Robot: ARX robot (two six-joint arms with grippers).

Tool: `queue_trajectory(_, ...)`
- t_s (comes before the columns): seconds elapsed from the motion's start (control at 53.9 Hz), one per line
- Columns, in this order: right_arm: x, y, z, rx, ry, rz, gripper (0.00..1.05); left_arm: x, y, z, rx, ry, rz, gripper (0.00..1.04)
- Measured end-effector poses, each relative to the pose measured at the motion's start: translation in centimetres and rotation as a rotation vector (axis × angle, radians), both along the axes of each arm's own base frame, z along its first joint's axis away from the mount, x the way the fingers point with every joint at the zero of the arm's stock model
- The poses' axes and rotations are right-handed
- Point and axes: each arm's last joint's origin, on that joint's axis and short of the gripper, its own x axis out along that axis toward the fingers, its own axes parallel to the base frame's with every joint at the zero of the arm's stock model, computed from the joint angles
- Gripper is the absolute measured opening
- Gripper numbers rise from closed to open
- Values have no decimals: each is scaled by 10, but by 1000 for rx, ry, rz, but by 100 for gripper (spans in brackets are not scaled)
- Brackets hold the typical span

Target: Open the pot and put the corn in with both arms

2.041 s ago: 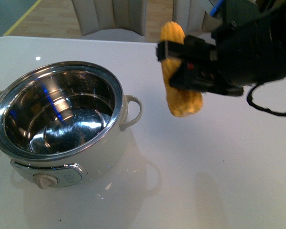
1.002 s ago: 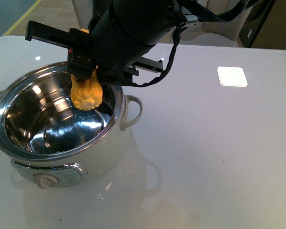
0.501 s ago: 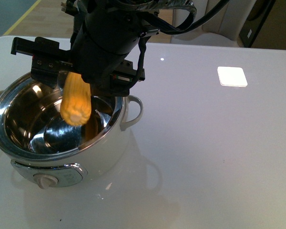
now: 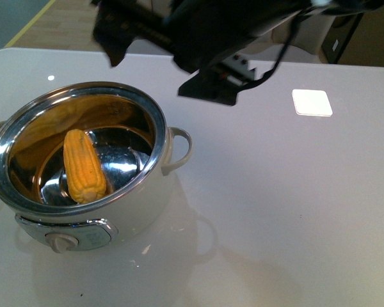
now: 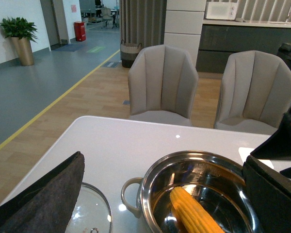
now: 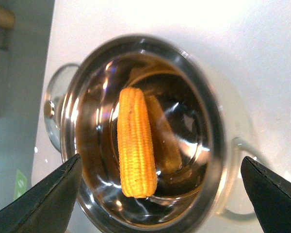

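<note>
While the corn (image 4: 83, 166) lies inside the pot (image 4: 150, 185), the right gripper (image 6: 160, 187) hangs spread wide, empty

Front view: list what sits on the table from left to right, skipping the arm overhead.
pot with the corn lying inside it → the pot's looped side handle → bare white table → bright white square patch on the far right of the tabletop.
</note>
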Motion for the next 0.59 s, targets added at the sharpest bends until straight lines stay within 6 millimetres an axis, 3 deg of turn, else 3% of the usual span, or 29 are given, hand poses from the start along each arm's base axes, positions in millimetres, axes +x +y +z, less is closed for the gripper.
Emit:
queue_trajectory(0.297,-20,-115,43,-68,-197,-232,96,0,0,0,0,0,0,98)
queue_trajectory(0.334,-29,-133,48,-106,-236,-255,96,0,0,0,0,0,0,98)
queue_trajectory(0.594,-86,-205,67,-277,-401,-279,96,0,0,0,0,0,0,98)
